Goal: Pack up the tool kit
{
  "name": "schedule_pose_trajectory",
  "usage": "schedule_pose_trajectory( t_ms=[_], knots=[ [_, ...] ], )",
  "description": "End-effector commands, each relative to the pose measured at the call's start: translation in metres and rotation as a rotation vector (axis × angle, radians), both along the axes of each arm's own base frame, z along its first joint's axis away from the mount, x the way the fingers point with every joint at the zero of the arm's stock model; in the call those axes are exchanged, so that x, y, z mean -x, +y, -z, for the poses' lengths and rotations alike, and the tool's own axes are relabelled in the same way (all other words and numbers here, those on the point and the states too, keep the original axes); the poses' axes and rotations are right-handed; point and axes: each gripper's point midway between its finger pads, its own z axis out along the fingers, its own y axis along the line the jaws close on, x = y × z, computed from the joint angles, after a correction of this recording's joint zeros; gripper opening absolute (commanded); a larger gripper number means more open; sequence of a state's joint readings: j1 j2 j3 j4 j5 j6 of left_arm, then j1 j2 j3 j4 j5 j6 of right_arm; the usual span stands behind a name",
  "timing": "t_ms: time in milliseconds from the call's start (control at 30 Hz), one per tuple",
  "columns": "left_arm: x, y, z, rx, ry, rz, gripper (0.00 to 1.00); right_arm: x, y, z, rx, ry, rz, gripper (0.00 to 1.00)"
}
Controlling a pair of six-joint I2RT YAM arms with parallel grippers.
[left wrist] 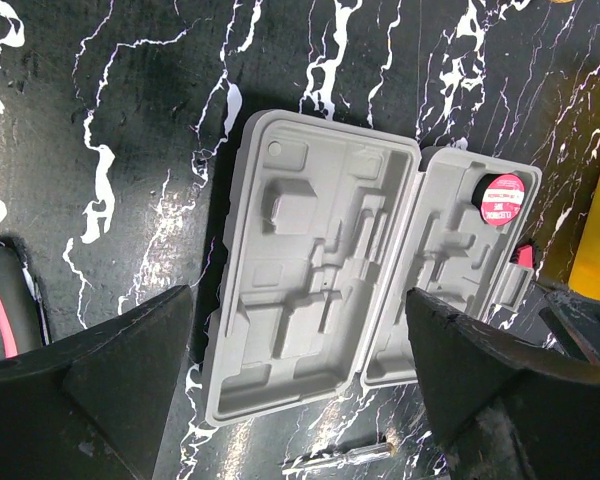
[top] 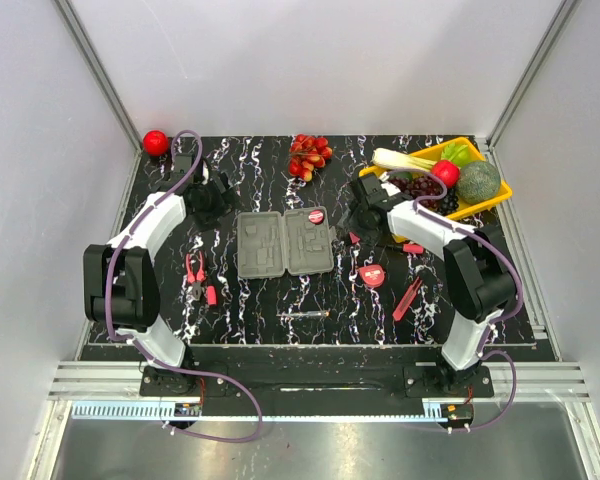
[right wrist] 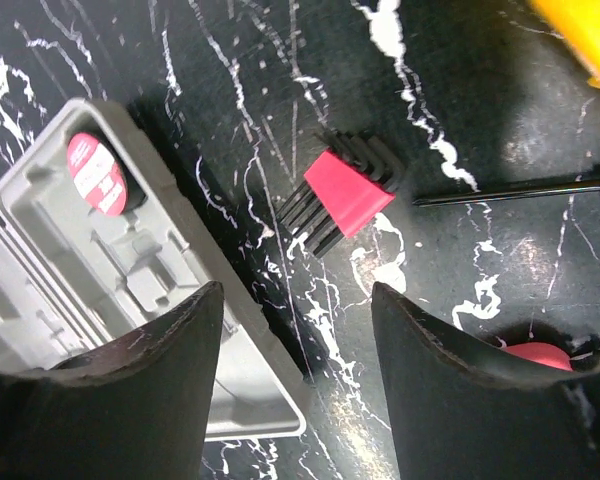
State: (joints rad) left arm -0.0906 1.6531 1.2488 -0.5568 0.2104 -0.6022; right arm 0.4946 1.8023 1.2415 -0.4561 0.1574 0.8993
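Screwdriver [top: 304,315] nearest, loose on surface [top: 242,300] | pliers [top: 194,270] left, tape measure [top: 374,275] right | case [top: 285,242] open flat, centre (red disc [top: 316,215] seated in right half) | left end effector [left wrist: 298,330] and right end effector [right wrist: 295,300] spread, empty, by case's far corners | yellow tray [top: 498,198] far right

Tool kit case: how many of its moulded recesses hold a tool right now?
1. A round red-labelled piece sits in the far corner of the right-hand half of the open case. Every other recess looks empty in the top view, and nothing seems hidden.
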Motion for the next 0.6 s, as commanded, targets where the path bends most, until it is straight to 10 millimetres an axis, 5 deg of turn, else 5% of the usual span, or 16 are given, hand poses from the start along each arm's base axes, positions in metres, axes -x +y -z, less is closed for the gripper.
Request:
schedule_pose_trajectory(
  t_ms=[0, 567],
  knots=[
    [-0.004, -0.006, -0.025, 0.025, -0.076, 0.027, 0.91, -0.011, -0.008, 0.002, -0.098, 0.058, 0.168, 0.67],
    [-0.001, -0.011, -0.026, 0.048, -0.078, 0.031, 0.91, -0.021, -0.01, 0.028, -0.079, 0.204, 0.293, 0.7]
  ],
)
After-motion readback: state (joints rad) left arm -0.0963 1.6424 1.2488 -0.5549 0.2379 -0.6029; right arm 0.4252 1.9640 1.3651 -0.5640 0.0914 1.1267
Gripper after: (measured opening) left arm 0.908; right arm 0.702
